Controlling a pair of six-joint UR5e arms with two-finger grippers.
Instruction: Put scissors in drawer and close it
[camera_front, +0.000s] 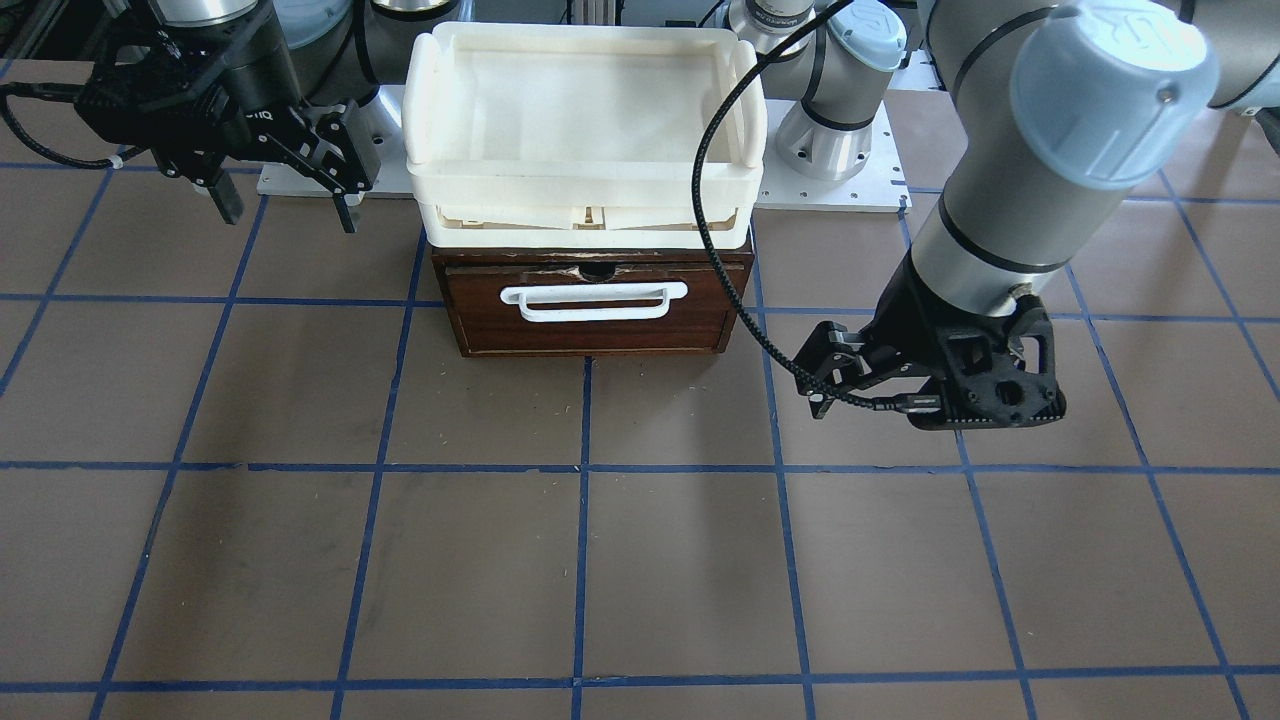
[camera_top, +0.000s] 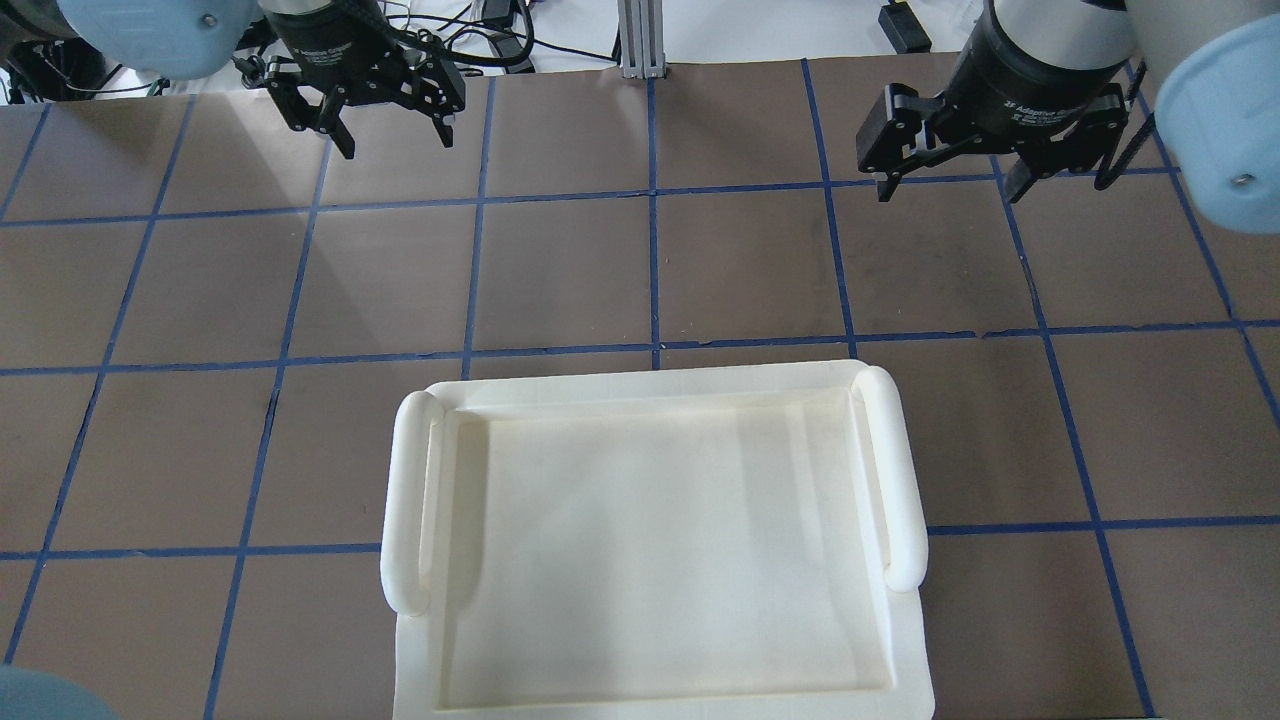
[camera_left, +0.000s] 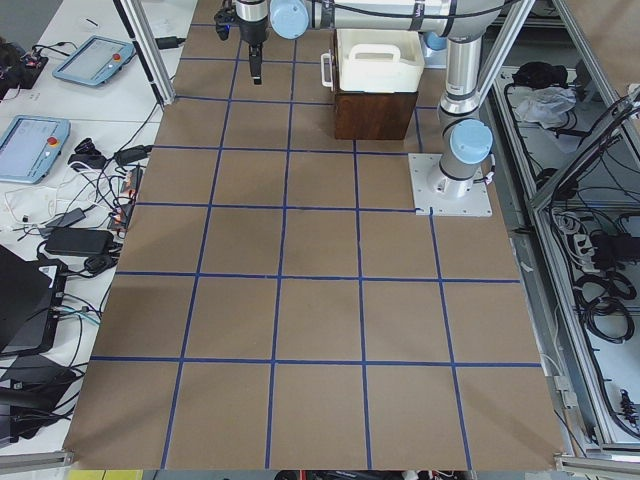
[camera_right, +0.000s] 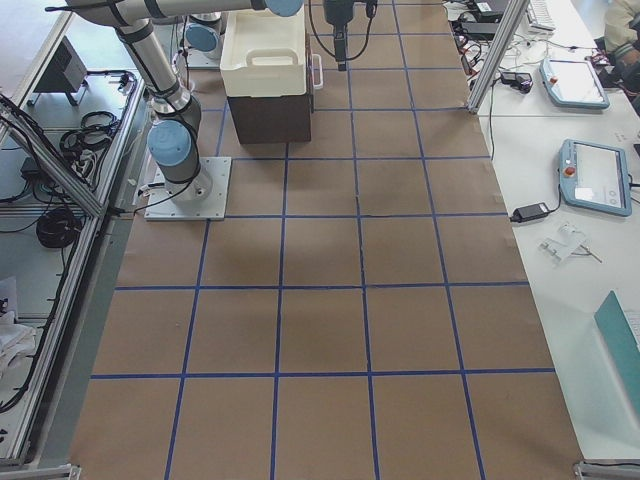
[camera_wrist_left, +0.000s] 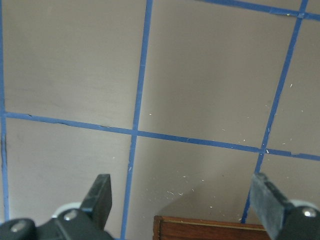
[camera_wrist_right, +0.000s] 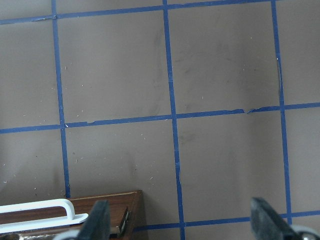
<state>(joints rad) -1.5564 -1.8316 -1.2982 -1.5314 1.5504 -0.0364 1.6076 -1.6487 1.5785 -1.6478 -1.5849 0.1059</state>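
Observation:
The scissors are out of view in every frame. The dark-brown drawer (camera_front: 590, 330) looks pushed in flush, its white wire handle (camera_front: 595, 300) facing the front-facing camera. A cream-white tray (camera_front: 580, 185) sits on top of it and hides it in the overhead view. My left gripper (camera_top: 395, 145) hangs open and empty over bare table beyond the drawer's front, to its left. My right gripper (camera_top: 950, 190) is open and empty too, on the other side. A corner of the drawer unit (camera_wrist_left: 210, 227) shows low in the left wrist view, and the handle's end (camera_wrist_right: 45, 207) shows in the right wrist view.
The table is brown with a blue tape grid (camera_top: 655, 270). A black cable (camera_front: 720, 250) loops from the left arm past the tray's corner. The arm bases (camera_front: 830, 130) stand behind the tray. Side benches hold tablets (camera_right: 595, 175) and cables.

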